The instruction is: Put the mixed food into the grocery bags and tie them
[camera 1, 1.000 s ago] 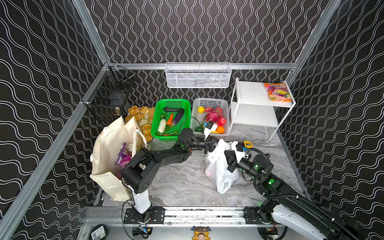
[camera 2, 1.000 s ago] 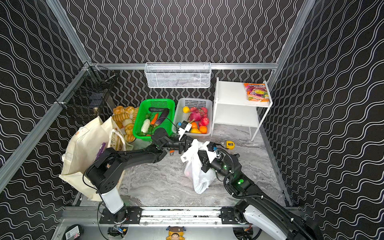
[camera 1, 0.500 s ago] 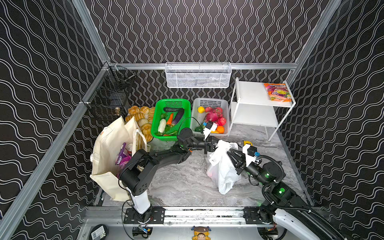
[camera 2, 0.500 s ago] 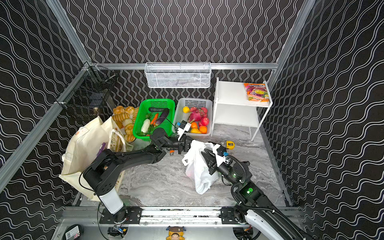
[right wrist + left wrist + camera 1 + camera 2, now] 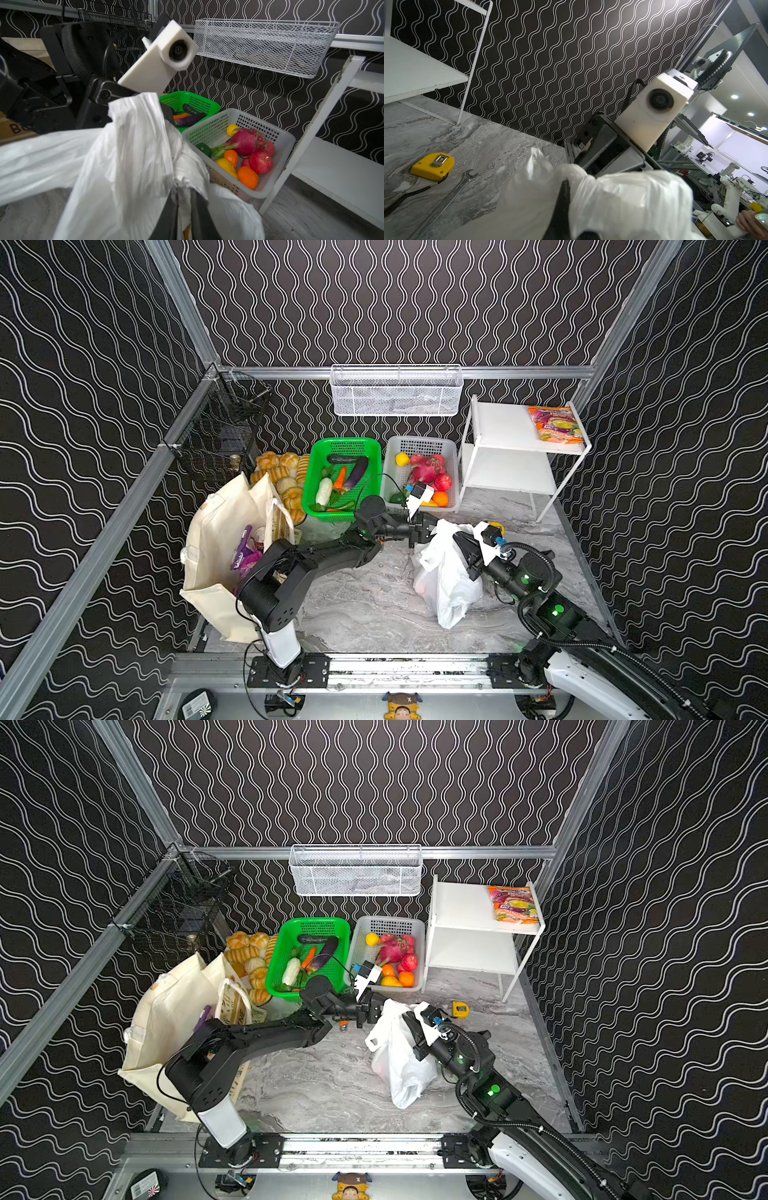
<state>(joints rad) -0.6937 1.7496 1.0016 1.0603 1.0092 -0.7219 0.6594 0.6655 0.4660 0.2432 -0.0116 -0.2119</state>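
Observation:
The white plastic bag (image 5: 444,585) (image 5: 399,1065) stands mid-floor, held up at its top by my left gripper. My left gripper (image 5: 433,529) (image 5: 377,1011) is shut on the bag's upper left part; in the left wrist view the plastic (image 5: 623,197) wraps round the gripper (image 5: 566,187). My right gripper (image 5: 457,537) (image 5: 409,1017) is part open, with a fold of the same bag's top (image 5: 145,155) between its fingers (image 5: 172,209). The cream canvas tote (image 5: 220,531) (image 5: 166,1019) stands open at the left with a purple snack packet (image 5: 243,556) and a red can (image 5: 259,533) inside.
At the back stand a green basket (image 5: 345,444) of vegetables, a grey basket (image 5: 415,441) of fruit, bread rolls (image 5: 282,477) and a white shelf (image 5: 507,427) bearing a snack packet (image 5: 555,425). A yellow tape measure (image 5: 432,166) and a wrench (image 5: 450,197) lie beside the bag. A wire basket (image 5: 395,391) hangs on the wall.
The right arm has drawn back to the right, and its gripper has opened a little and moved higher up, near the bag's top. The left gripper has kept its hold.

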